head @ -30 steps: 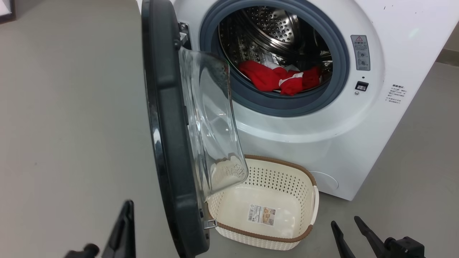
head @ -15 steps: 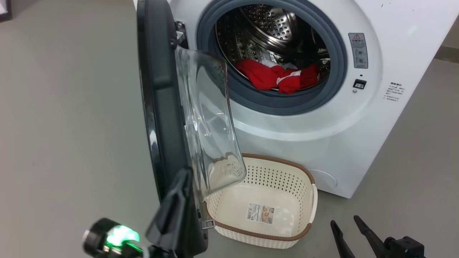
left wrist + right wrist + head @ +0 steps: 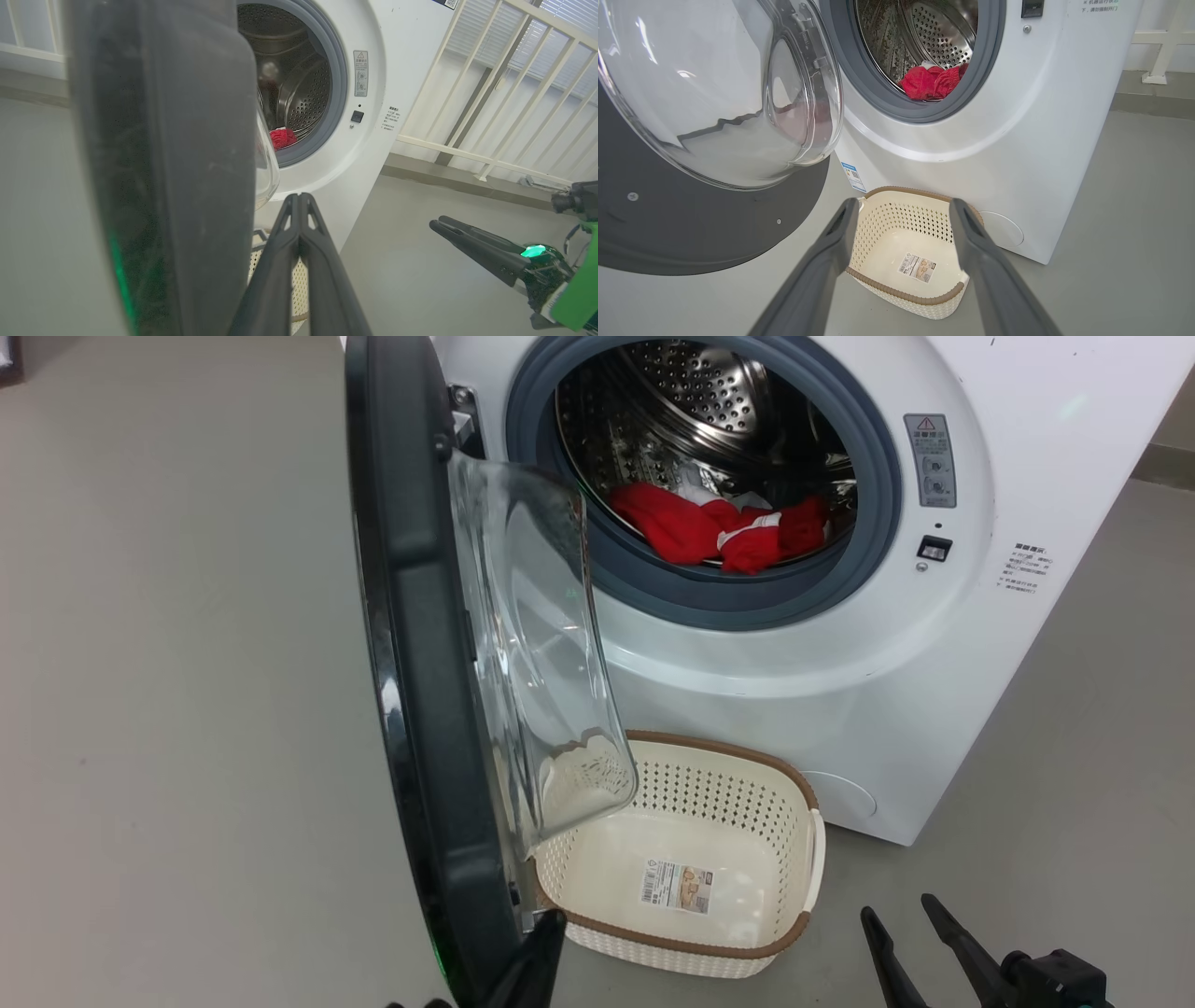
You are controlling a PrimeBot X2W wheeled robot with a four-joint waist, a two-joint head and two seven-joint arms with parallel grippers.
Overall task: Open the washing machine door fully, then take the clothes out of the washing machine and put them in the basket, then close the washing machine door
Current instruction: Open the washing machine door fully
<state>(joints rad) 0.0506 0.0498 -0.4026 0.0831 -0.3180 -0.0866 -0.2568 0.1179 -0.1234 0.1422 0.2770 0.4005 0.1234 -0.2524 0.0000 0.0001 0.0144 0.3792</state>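
left pincer (image 3: 299, 200) closed beside door (image 3: 411, 616) | right pincer (image 3: 903, 205) spread, empty | clothes (image 3: 719, 527) in drum (image 3: 709, 392)

The washing machine (image 3: 840, 691) is finished in glossy white, its drum (image 3: 709, 392) in shiny perforated steel. The washing machine door (image 3: 411, 663) is rimmed in glossy black around clear glass. The basket (image 3: 719, 793) is moulded in matt plastic; the clothes (image 3: 719, 527) are cloth.

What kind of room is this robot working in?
Probably a laundry corner: a white front-loading washing machine with red clothes in its drum, and a cream perforated plastic basket on grey floor.
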